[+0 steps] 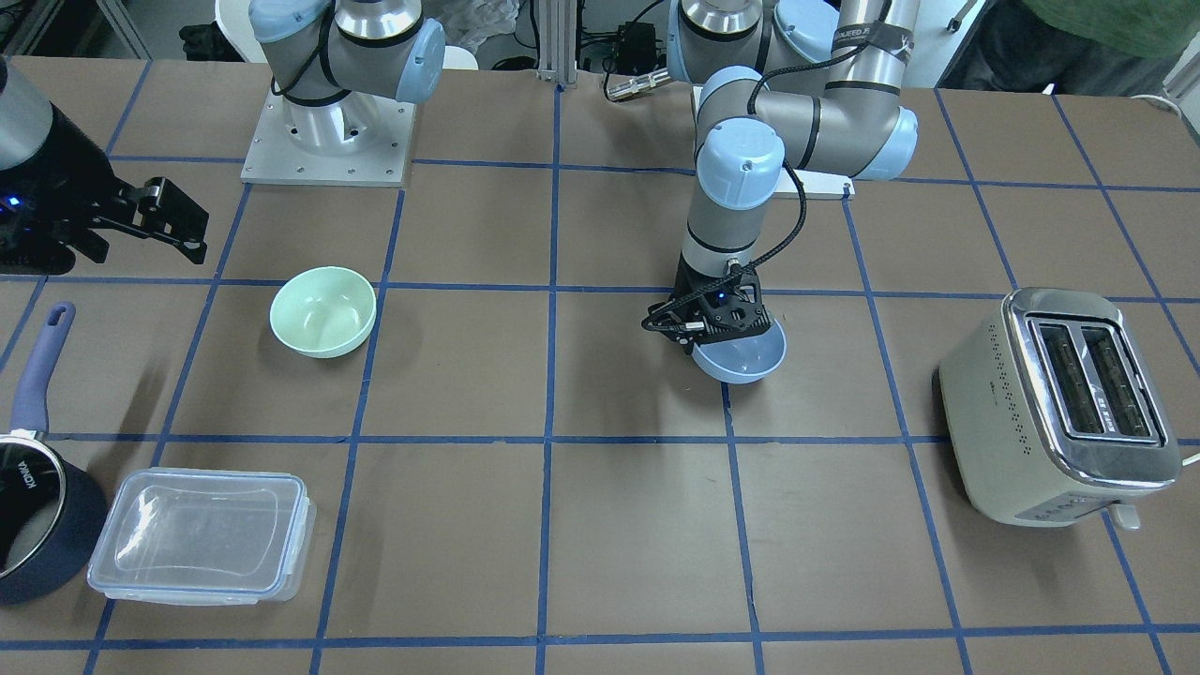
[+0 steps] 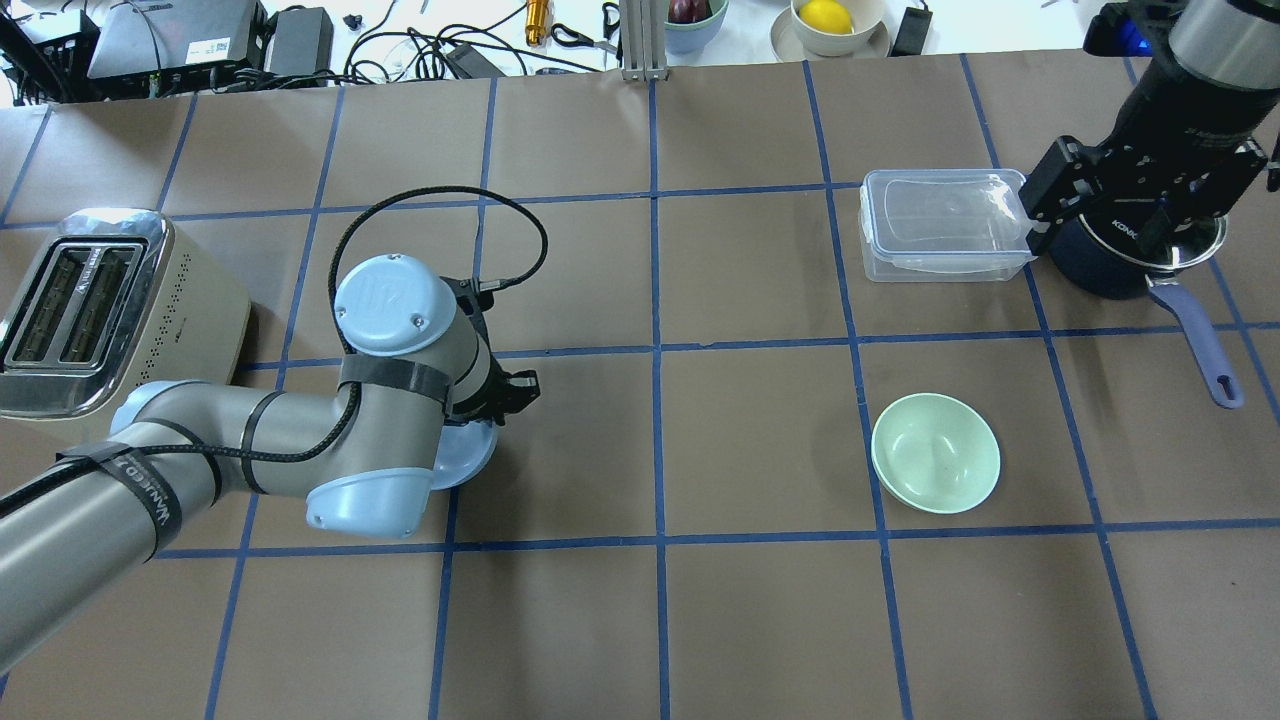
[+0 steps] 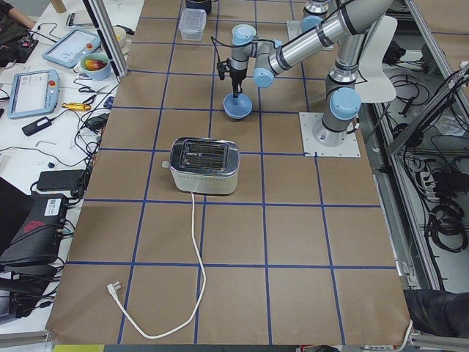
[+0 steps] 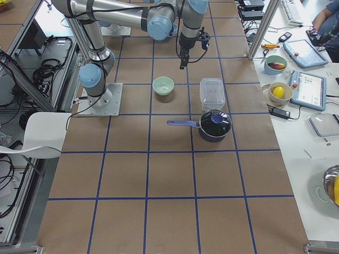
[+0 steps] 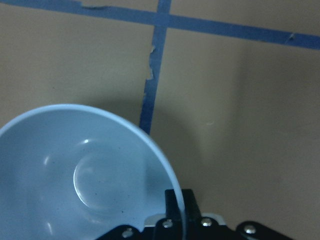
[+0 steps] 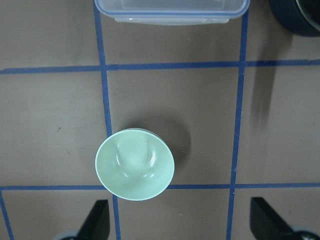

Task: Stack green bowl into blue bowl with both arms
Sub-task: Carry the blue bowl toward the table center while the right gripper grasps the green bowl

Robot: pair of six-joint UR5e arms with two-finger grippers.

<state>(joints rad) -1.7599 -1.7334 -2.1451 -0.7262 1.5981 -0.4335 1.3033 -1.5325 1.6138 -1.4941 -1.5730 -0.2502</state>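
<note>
The green bowl (image 1: 323, 311) stands upright on the table, alone; it also shows in the overhead view (image 2: 935, 466) and in the right wrist view (image 6: 135, 164). My right gripper (image 1: 141, 223) is open and empty. It hangs high above the table, off to the side of the green bowl, near the saucepan. Its two fingertips (image 6: 98, 221) show wide apart. My left gripper (image 1: 727, 339) is shut on the rim of the blue bowl (image 1: 742, 358), one finger (image 5: 176, 207) inside the rim. The blue bowl (image 5: 85, 175) sits slightly tilted, at or just above the table. My left arm hides most of it from overhead (image 2: 468, 455).
A cream toaster (image 1: 1059, 403) stands on my left side of the table. A clear lidded plastic container (image 1: 202, 534) and a dark blue saucepan (image 1: 33, 506) with a long handle sit on my right side, beyond the green bowl. Blue tape lines grid the brown table.
</note>
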